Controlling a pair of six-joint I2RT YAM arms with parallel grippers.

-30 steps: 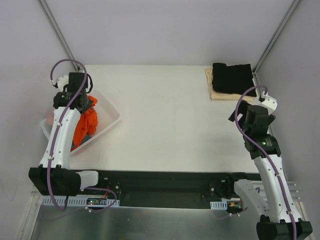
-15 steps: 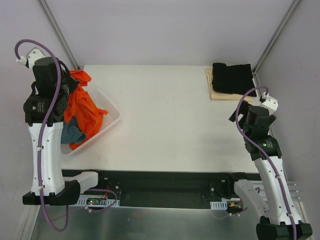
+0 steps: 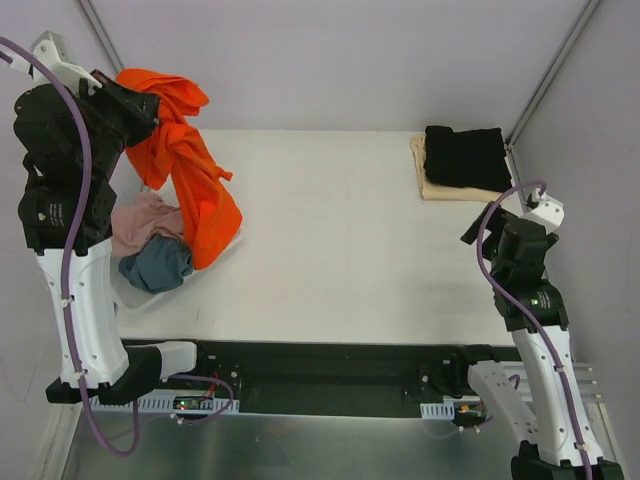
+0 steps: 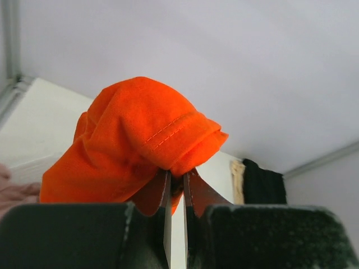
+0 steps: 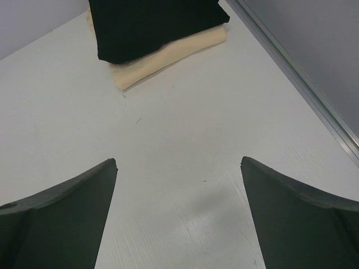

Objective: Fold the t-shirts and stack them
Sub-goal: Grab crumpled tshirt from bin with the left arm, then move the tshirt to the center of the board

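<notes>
Orange-red t-shirt [image 3: 200, 190] hangs lengthwise downward from the left pincer [image 4: 175, 175], clamped on it; right pincer [image 5: 178, 162] gapes, empty.

Robot lab test cell: white desk [image 3: 340, 250] boxed in w/ plain wall panels [image 3: 330, 60] & metal frame struts [image 3: 553, 68], 2 arms [image 3: 78, 280] bolted on.

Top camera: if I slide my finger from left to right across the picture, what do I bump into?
left arm → orange shirt → black shirt → right arm. The pink shirt and blue shirt overlap the orange one, so they are left out.
</notes>
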